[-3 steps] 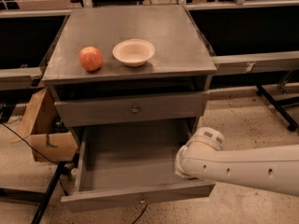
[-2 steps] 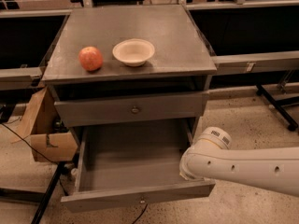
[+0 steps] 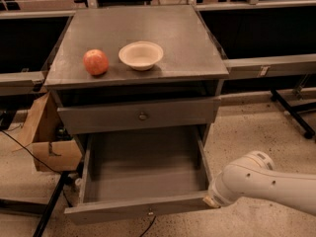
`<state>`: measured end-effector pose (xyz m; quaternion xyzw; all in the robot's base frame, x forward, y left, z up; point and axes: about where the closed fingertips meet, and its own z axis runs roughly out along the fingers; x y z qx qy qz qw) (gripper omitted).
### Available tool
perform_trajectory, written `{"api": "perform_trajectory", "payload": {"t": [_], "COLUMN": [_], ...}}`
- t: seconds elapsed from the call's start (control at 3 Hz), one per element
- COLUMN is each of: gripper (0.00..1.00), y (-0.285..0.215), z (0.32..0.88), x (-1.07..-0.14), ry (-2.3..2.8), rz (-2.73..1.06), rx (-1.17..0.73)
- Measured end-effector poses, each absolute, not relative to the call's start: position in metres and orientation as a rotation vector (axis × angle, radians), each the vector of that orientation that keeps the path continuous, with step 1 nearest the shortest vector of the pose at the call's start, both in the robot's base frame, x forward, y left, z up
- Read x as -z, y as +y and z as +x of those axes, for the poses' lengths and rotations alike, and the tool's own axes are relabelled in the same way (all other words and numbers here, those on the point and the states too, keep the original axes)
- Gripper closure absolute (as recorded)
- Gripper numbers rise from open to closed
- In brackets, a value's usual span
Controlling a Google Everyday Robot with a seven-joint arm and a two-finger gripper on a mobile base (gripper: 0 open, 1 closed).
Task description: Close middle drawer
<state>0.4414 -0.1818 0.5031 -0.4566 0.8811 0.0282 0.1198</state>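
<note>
**Closing step, camera view.** The middle drawer (image 3: 143, 174) stands pulled well out beneath the shut top drawer (image 3: 108, 118), its grey tray exposed and its low front nearest the camera. The gripper (image 3: 211, 200) sits at the drawer's right front corner, at the end of the white arm (image 3: 269, 186) entering from lower right. Whether it is open or closed cannot be told, and nothing is seen in its hold. For a clean close, the push is best applied flat against the front and square to the runners. Contact nearer the tiny central knob (image 3: 149, 212) would suit better than the corner (an off-centre load tends to skew a wide drawer). A steady, unhurried travel until the front sits flush should keep the apple (image 3: 96, 61) from rolling on the worktop (image 3: 182, 38). Count: two drawers in view, one open and one shut; one apple; one bowl (image 3: 141, 55); one cardboard box (image 3: 52, 149) at left; one arm with one gripper.
</note>
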Motion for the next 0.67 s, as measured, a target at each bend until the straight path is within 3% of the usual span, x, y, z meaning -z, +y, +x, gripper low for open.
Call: {"api": "perform_trajectory", "payload": {"t": [0.67], "gripper": [1.0], "y": [-0.212], "z": [0.416], "x": [-0.474], "ry": [2.642], "rz": [-1.165], "rx": [-0.304]}}
